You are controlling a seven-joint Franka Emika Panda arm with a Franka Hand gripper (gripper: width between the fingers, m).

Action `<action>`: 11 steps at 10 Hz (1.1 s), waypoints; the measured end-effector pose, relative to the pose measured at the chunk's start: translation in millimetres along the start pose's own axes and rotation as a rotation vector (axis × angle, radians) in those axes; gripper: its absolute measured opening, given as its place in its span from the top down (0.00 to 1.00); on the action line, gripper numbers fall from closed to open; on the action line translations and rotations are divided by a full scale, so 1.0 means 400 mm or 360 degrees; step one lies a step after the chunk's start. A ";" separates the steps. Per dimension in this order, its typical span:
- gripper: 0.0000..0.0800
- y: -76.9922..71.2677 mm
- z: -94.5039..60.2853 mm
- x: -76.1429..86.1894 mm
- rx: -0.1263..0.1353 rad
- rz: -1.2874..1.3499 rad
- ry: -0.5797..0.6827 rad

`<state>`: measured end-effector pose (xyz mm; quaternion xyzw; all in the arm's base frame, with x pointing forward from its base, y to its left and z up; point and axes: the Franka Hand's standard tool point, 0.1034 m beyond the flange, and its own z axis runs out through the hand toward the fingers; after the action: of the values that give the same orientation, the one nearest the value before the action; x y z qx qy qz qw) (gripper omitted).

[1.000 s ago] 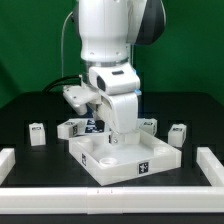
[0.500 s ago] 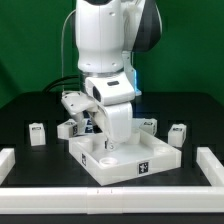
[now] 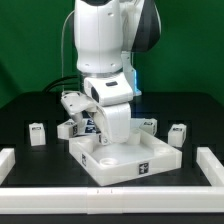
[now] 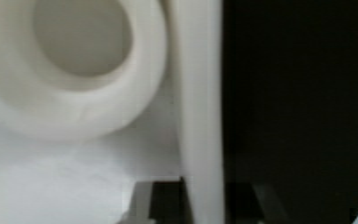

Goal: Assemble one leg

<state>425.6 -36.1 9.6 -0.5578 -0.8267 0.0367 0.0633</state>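
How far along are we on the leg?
Nothing looks seated in the board yet. In hand: the gripper is low over it, a hole at the upper left of the wrist view; whether it holds anything is hidden. Left: seating one; loose legs flank the board.

Bright even light, whites nearly blown out, dark background, wrist view heavily blurred

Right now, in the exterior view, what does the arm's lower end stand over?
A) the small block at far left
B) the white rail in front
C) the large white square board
C: the arm ends directly above the top of the board.
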 end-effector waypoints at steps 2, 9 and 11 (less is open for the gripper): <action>0.91 0.001 0.000 0.000 -0.0002 0.0000 -0.0001; 0.91 0.046 -0.005 0.005 -0.0088 0.0292 -0.0021; 0.91 0.061 0.000 -0.010 -0.0141 0.0391 -0.0024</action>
<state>449.4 -30.7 6.1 -0.6568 -0.7535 0.0118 0.0274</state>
